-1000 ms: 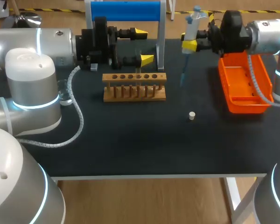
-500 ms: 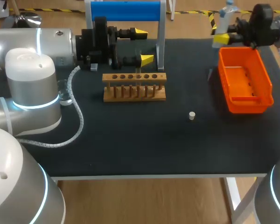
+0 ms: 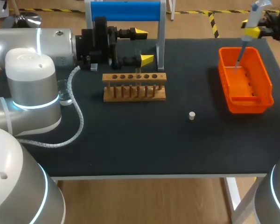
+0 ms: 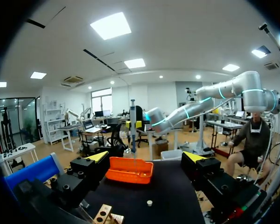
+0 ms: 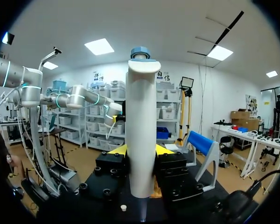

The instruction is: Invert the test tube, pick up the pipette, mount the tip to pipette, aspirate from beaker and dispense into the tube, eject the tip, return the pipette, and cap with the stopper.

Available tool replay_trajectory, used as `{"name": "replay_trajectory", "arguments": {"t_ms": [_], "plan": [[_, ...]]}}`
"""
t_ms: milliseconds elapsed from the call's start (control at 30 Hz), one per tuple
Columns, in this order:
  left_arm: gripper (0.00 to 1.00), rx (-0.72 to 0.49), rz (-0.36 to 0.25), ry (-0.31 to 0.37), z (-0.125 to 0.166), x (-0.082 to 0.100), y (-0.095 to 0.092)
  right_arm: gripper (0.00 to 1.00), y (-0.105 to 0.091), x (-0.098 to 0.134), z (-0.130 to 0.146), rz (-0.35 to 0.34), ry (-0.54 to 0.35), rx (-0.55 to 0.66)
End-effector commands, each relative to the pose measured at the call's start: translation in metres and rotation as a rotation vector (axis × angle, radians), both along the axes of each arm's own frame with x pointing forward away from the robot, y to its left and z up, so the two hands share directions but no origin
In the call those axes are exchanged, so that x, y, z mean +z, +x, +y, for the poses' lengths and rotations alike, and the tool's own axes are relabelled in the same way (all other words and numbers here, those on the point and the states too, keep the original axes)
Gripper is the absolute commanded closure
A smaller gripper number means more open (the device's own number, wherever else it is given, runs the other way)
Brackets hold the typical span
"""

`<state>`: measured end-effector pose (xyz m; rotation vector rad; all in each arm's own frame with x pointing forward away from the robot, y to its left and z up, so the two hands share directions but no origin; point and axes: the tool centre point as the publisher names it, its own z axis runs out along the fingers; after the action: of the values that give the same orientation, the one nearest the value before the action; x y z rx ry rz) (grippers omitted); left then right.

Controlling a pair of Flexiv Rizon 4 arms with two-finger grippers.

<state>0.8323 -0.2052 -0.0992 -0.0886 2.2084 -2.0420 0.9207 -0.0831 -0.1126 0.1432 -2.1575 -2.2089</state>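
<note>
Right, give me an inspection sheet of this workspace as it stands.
Surface: black table, no spill visible.
Job's things: pipette upright, tip down over the orange bin; wooden rack mid-table; white stopper loose, apart from the rack; beaker partly hidden by the left arm; blue stand at the back.
Clutter: nothing seen.
End effectors: left end effector open, holding nothing; right end effector shut on the pipette.
Cables: coiled white hose hangs from the left arm.
Surroundings: person seated near the table; lab shelving around.
</note>
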Motion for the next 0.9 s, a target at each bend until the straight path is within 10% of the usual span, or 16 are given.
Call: {"name": "replay_trajectory", "arguments": {"t_ms": [33, 900], "plan": [[0.00, 0.001, -0.001, -0.002, 0.000, -0.001, 0.000, 1.00, 0.007, -0.006, -0.029, -0.002, 0.000, 0.021], [0.00, 0.001, -0.001, -0.002, 0.000, -0.001, 0.000, 1.00, 0.007, -0.024, -0.077, -0.008, 0.010, 0.085]]}}
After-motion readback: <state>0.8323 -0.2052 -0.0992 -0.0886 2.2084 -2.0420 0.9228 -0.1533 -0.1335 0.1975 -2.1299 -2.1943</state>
